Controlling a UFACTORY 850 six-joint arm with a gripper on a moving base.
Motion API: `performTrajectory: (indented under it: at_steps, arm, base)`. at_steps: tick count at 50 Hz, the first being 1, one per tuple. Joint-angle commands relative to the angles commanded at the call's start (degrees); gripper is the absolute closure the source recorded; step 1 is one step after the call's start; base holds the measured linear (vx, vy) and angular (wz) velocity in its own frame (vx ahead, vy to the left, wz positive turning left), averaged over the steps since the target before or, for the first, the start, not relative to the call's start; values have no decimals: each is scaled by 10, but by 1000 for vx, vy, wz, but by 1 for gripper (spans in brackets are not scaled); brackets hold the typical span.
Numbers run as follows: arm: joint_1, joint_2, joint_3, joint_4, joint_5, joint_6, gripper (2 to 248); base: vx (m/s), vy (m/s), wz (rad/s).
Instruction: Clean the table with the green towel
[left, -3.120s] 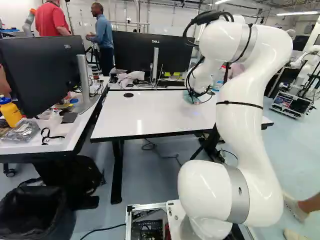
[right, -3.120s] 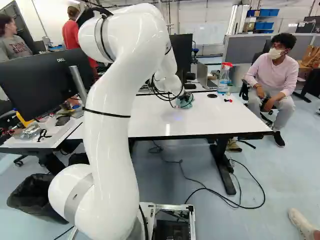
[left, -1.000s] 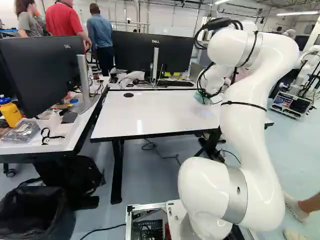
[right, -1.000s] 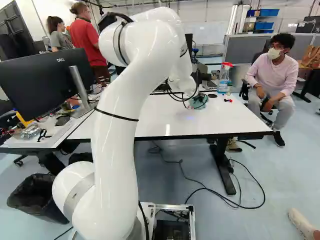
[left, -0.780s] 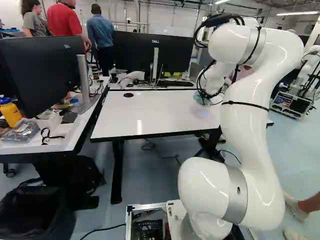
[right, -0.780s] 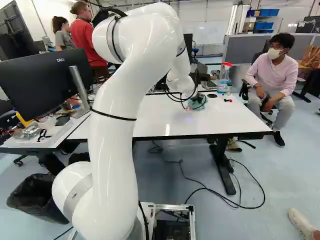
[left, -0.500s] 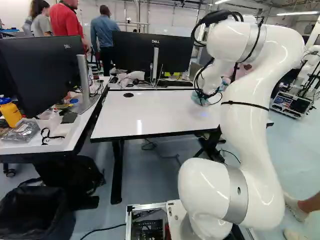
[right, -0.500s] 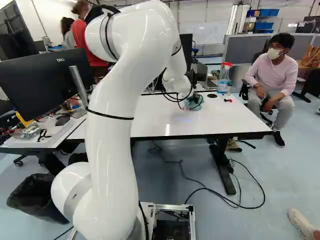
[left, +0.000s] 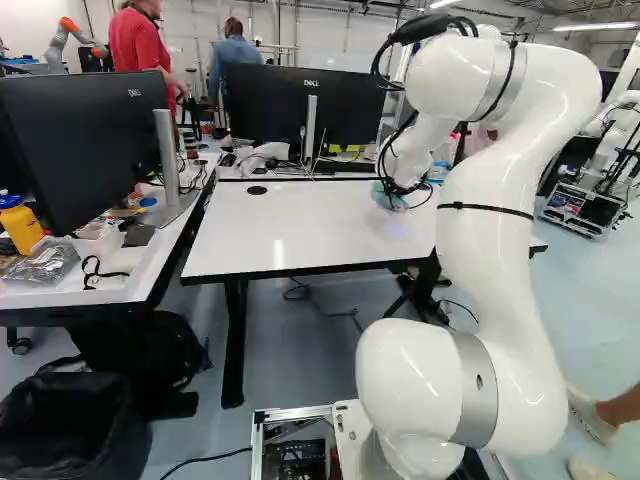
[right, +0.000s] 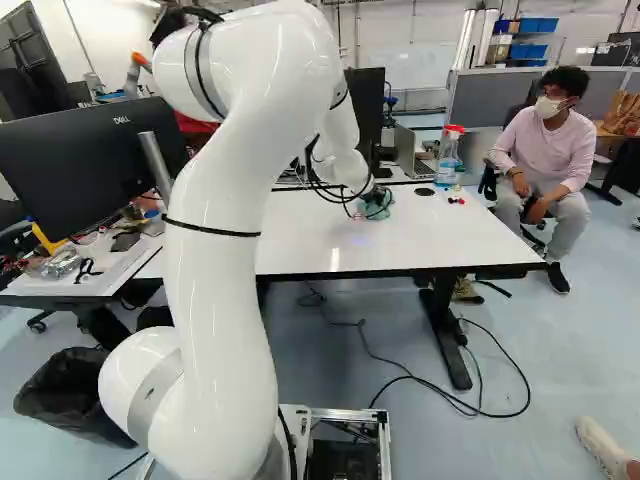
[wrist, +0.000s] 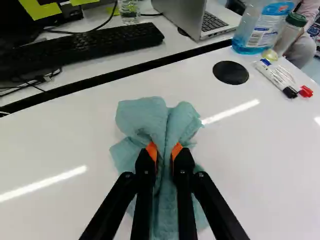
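Green towel (wrist: 142, 117) pinched at its middle in the claw (wrist: 164, 152) — cloth bunched between the orange pads, loose folds spreading ahead of the tips and out to both sides. Position: on the desk (wrist: 45, 150), near its far edge, with a bare strip between. Key relation: black grommet (wrist: 230, 72) and markers (wrist: 272, 79) lie ahead of the claw and off toward the far right corner, apart from the cloth. Judged: wiping under way; a stroke toward the near edge avoids them — one toward that corner could sweep the markers.
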Motion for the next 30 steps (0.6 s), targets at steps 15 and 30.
performTrajectory:
  at_steps: [15,30]
  arm:
    - [12,-30,-41,0,0,0,199]
    - [13,-36,-49,0,0,0,199]
  base:
    - [0,0,0]
    - [0,0,0]
